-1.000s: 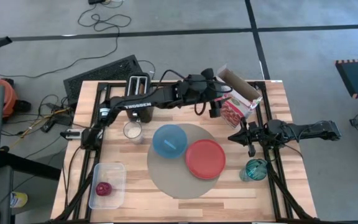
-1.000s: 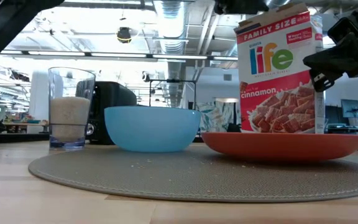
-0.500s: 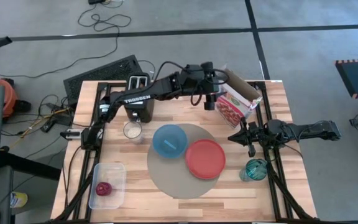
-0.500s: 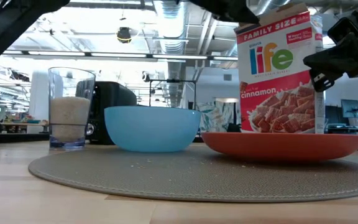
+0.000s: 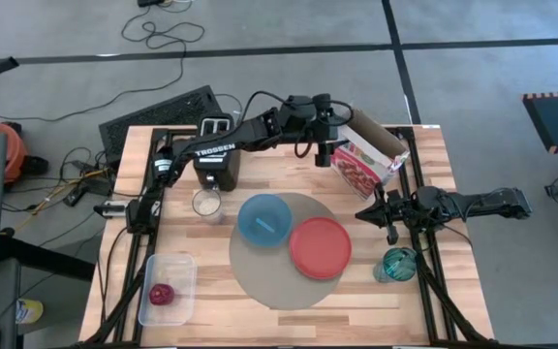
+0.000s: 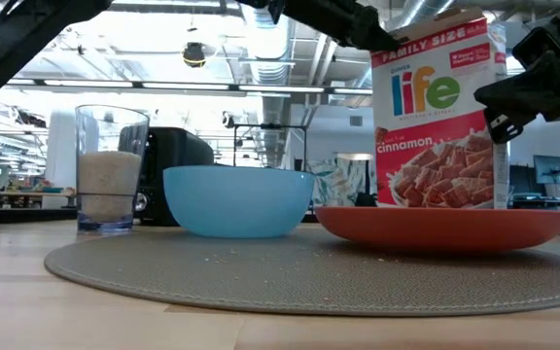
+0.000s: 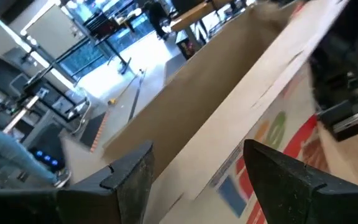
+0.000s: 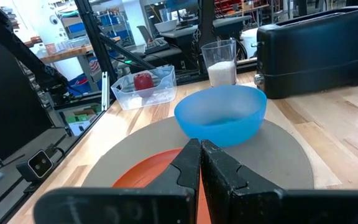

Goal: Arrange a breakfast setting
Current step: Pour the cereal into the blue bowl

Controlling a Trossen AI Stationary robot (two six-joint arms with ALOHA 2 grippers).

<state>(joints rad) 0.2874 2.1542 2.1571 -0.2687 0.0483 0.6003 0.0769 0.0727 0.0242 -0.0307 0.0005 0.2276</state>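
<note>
Two dishes sit on the round mat: the blue bowl on its left part and the red plate touching it on the right. The glass, teal, stands off the mat by the table's right edge, just in front of the right gripper. The apple lies in a clear tub at the front left corner. Neither spoon nor toast shows.

The right gripper hangs near the mat's right rim, its fingers pressed together with nothing between them, pointing toward the bowl. The left arm stretches across the back of the table, and the left gripper sits at the open top of a cereal box that stands tilted at the back right. In the left wrist view its fingers are spread wide apart with the box's flap between them, not clamped on it.

A toaster stands at the back left, and a tumbler part full of white stuff stands just in front of it, left of the bowl.
</note>
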